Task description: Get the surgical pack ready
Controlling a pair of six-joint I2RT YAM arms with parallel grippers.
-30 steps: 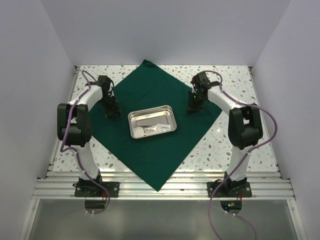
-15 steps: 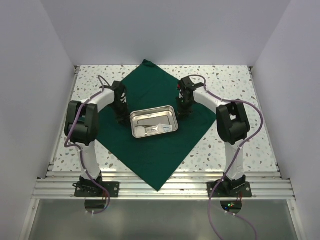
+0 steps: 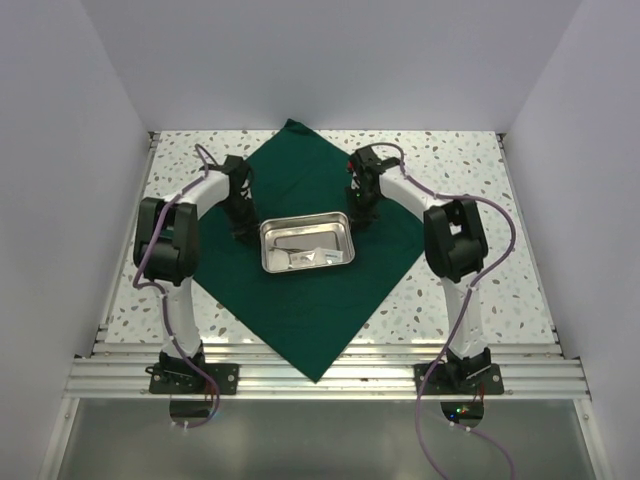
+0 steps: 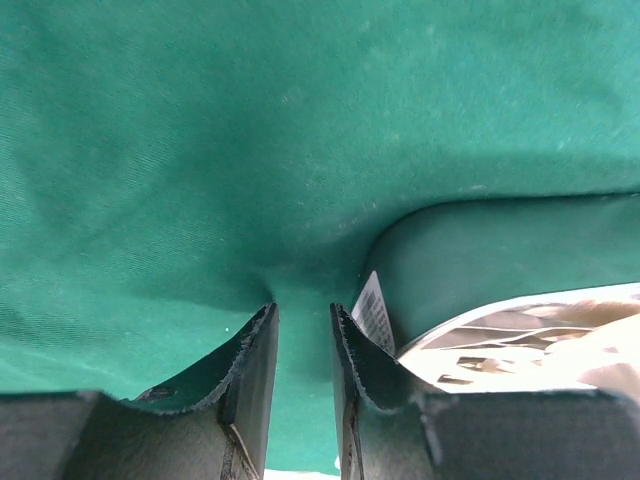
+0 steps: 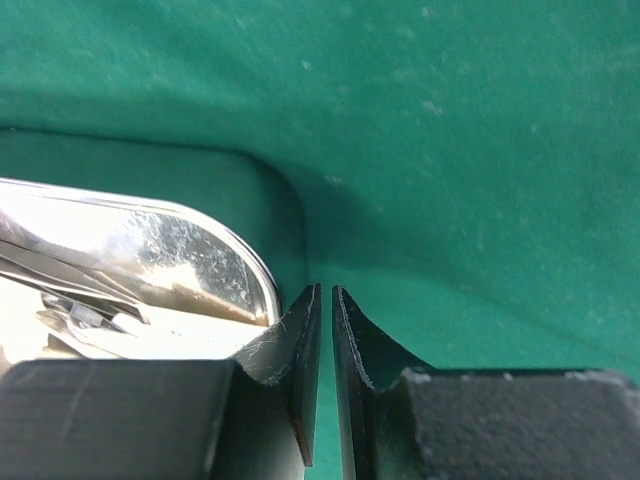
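The dark green cloth (image 3: 300,170) lies flat as a diamond on the table. At its centre stands the shiny steel tray (image 3: 264,250) with thin metal instruments and a white gauze pad (image 3: 312,257) inside. My left gripper (image 3: 243,225) points down just off the tray's left end. In the left wrist view the left gripper (image 4: 303,322) is slightly open, with only cloth (image 4: 250,130) showing in the gap and the tray (image 4: 520,325) beside its right finger. My right gripper (image 3: 366,212) (image 5: 323,300) stands shut to a thin slit at the tray's (image 5: 130,250) right far corner.
The speckled tabletop (image 3: 460,170) shows around the cloth. White walls close in the left, right and back sides. Aluminium rails (image 3: 320,375) with both arm bases run along the near edge. The cloth's near corner hangs over the rails.
Both arms swung inward over the cloth, from its outer parts to the tray's two ends. The left jaws narrowed a little. The tray shifted slightly.
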